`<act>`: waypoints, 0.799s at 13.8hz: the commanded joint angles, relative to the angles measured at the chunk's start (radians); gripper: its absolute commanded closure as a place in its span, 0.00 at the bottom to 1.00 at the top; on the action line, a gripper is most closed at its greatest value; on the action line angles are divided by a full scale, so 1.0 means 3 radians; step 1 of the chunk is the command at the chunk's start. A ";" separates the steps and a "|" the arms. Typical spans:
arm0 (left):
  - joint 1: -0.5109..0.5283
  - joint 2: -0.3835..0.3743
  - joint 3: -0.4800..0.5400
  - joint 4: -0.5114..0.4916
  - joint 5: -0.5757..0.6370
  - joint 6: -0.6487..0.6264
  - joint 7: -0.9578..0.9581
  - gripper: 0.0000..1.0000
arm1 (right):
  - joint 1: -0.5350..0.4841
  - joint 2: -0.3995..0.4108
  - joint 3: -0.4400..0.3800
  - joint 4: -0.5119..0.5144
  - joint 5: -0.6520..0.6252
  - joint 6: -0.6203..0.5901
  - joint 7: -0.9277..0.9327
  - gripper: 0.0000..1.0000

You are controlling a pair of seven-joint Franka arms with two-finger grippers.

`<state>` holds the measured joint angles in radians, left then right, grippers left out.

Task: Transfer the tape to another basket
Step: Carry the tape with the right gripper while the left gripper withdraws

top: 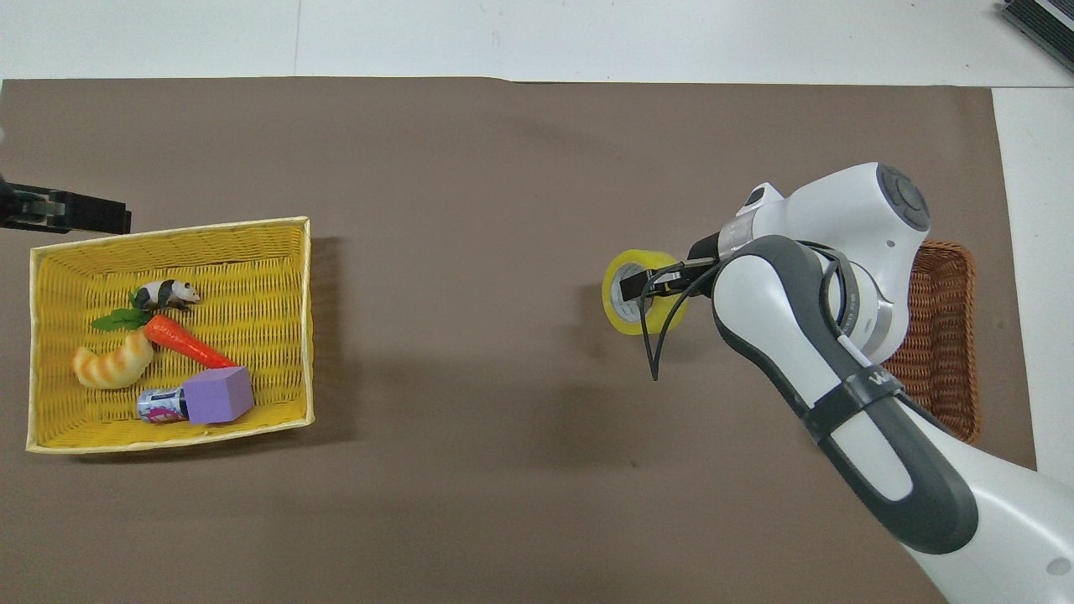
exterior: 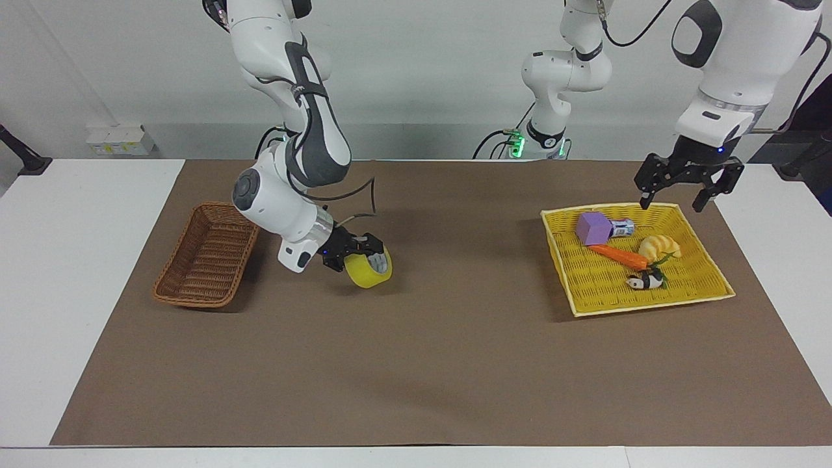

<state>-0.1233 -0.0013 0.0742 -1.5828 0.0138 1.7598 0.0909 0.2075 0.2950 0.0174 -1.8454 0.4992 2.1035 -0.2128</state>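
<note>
The yellow tape roll point(exterior: 370, 273) hangs in my right gripper point(exterior: 364, 252), which is shut on its rim and holds it a little above the brown mat, beside the dark brown wicker basket point(exterior: 209, 255). In the overhead view the tape point(top: 625, 312) and the right gripper point(top: 644, 281) are not over the basket point(top: 944, 335), which my right arm partly hides. My left gripper point(exterior: 671, 203) is open and empty in the air over the yellow tray's edge farthest from the robots. It also shows in the overhead view point(top: 101, 220).
The yellow tray point(top: 306, 335) at the left arm's end holds a purple cube point(exterior: 593, 229), a small can point(exterior: 623, 227), a carrot point(exterior: 617, 257), a croissant point(exterior: 660, 247) and a panda toy point(exterior: 643, 281). The brown mat point(exterior: 416, 364) covers the table's middle.
</note>
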 commanded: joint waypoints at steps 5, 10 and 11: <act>0.0125 0.0004 -0.0017 0.0388 0.0026 -0.0610 0.0121 0.00 | -0.0257 -0.0155 -0.0017 0.0598 -0.0911 -0.0630 0.0162 1.00; 0.0104 -0.0032 -0.0043 0.0367 0.0026 -0.0620 0.0091 0.00 | -0.0471 -0.0277 -0.0027 0.0782 -0.1367 -0.0972 0.0157 1.00; 0.0119 -0.0032 -0.0043 0.0367 0.0026 -0.0620 0.0091 0.00 | -0.0573 -0.0298 -0.0017 0.0752 -0.1403 -0.1013 0.0152 1.00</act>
<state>-0.0960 -0.0029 0.0662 -1.4824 0.0137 1.5987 0.1134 0.0791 0.2321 0.0007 -1.6217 0.1139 1.8361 -0.1814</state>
